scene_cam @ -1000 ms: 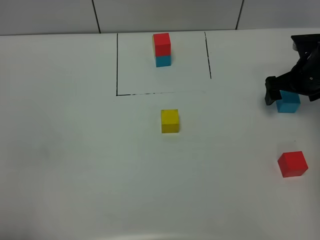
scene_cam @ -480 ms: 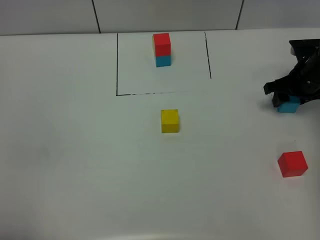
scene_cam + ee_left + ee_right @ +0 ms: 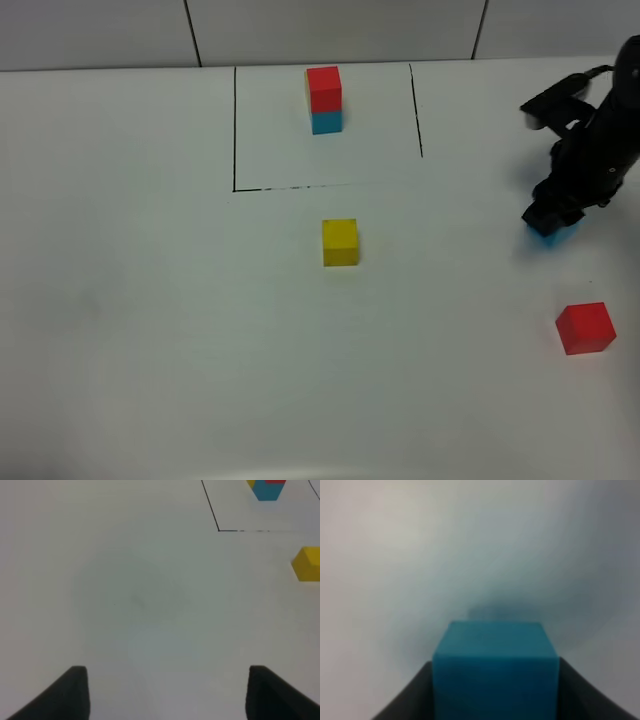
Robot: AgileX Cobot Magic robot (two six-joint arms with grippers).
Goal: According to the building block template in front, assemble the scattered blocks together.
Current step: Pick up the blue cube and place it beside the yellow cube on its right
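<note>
We are watching the right fingers clenching on the blue cube at the right edge of the high view, about mid-height. The cube is sitting square between them, its top face showing in the wrist view. Whether it is clearing the surface we are not managing to tell, since that wrist picture is blurring. The left fingers are hanging released over bare surface, holding nothing.

The template is standing at top centre inside the black outline, red over blue, with only a sliver of yellow peeking out at its left side. The yellow cube is waiting just below that outline at centre. The red cube is lying at lower right, well apart from both.

Here is what we are worrying about. Only the nearer part of the cube's sides seems to be sitting between the fingers, so a quick swing toward centre may be letting it twist or slip. If the blue cube is arriving tilted, it may be nudging the yellow one off its spot rather than seating against it. And with the template's yellow part nearly hidden, we are risking misreading the arrangement and building the wrong order.
</note>
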